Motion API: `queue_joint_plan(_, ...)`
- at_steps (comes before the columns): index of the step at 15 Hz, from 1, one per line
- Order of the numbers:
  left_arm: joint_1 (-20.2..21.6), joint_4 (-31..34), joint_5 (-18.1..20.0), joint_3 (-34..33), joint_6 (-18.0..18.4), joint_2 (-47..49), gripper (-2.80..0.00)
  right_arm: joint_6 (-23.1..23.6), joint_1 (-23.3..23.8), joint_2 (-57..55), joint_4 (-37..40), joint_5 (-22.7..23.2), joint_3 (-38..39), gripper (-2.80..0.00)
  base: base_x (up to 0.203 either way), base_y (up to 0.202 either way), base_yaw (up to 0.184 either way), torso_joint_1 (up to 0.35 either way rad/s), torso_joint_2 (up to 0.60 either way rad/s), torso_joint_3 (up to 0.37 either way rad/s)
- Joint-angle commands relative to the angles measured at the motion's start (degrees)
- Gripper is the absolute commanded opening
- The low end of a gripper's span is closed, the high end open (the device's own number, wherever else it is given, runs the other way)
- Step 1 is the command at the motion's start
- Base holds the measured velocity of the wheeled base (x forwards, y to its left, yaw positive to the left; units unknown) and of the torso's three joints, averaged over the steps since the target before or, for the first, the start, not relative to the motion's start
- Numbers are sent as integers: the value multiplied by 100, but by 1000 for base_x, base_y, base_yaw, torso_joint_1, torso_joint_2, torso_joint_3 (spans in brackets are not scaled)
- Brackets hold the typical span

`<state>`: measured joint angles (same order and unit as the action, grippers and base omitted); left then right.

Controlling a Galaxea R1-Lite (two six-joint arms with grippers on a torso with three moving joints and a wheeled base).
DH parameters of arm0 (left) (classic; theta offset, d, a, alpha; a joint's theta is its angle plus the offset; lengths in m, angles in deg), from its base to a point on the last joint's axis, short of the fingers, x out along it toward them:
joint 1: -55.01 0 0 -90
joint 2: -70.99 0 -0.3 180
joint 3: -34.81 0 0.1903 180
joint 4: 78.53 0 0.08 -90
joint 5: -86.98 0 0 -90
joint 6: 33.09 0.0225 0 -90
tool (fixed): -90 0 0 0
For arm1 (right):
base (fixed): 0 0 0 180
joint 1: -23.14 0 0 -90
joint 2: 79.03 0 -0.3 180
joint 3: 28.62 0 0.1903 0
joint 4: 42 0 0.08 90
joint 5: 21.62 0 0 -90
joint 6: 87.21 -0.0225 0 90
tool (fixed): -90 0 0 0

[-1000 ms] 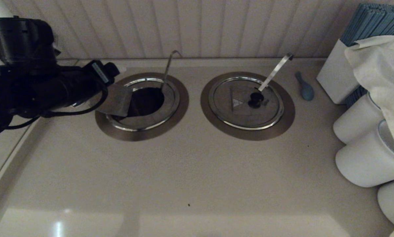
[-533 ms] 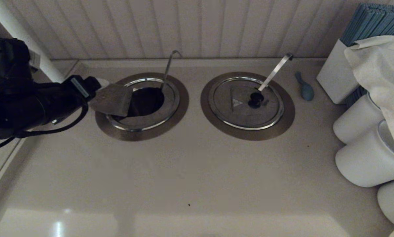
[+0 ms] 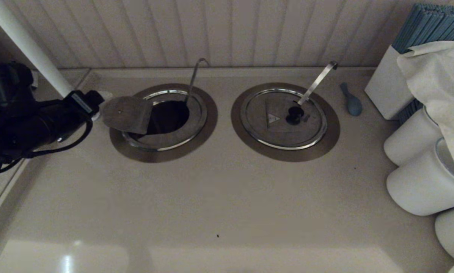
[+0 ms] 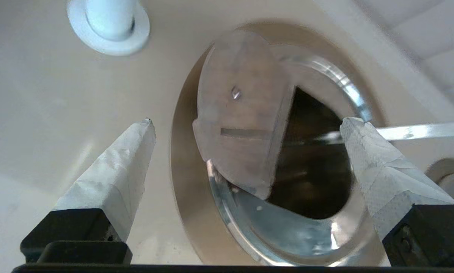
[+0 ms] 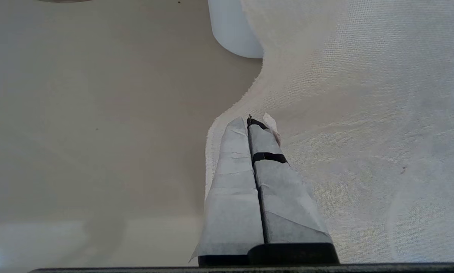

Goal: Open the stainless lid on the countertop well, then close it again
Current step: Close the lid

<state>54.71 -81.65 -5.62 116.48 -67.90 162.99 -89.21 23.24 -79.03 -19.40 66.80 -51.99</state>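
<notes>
The stainless lid (image 3: 126, 113) has its hinged half folded back over the left side of the countertop well (image 3: 170, 115). It shows a plain underside with a small rivet, and its knob is hidden. The other half (image 3: 162, 139) still covers the front of the well. The thin hooked rod (image 3: 194, 76) rises from the dark hollow. My left gripper (image 3: 99, 106) hangs open just left of the raised flap, apart from it. In the left wrist view the flap (image 4: 238, 94) lies ahead between the spread fingers of the left gripper (image 4: 248, 121). My right gripper (image 5: 253, 120) is shut on nothing, parked beside a white cloth.
The twin lid (image 3: 283, 117) with the flat ladle handle (image 3: 318, 81) stays closed to the right. A blue object (image 3: 351, 100), white containers (image 3: 424, 178) and draped cloth (image 3: 439, 76) crowd the right edge. A white pole (image 3: 25, 45) stands behind the left arm.
My left arm has drawn back to the left, away from the folded-back flap. The flap now stands free and has not moved.
</notes>
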Motion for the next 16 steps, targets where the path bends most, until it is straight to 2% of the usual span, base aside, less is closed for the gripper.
queue_joint_plan(1,13,-30,-3,15,-25,302,0,6,-1,-9,-2,-9,0,-280,0,0,0,0,0,0)
queue_joint_plan(3,13,-49,106,33,-26,366,0,-2,-1,-9,1,-1,0,-280,0,0,0,0,0,0)
queue_joint_plan(11,28,-189,109,61,-33,671,0,-2,-1,0,-2,-1,0,-280,0,0,0,0,0,0)
queue_joint_plan(16,23,-190,114,365,-31,784,0,-2,-1,0,-2,-1,0,-280,0,0,0,0,0,0)
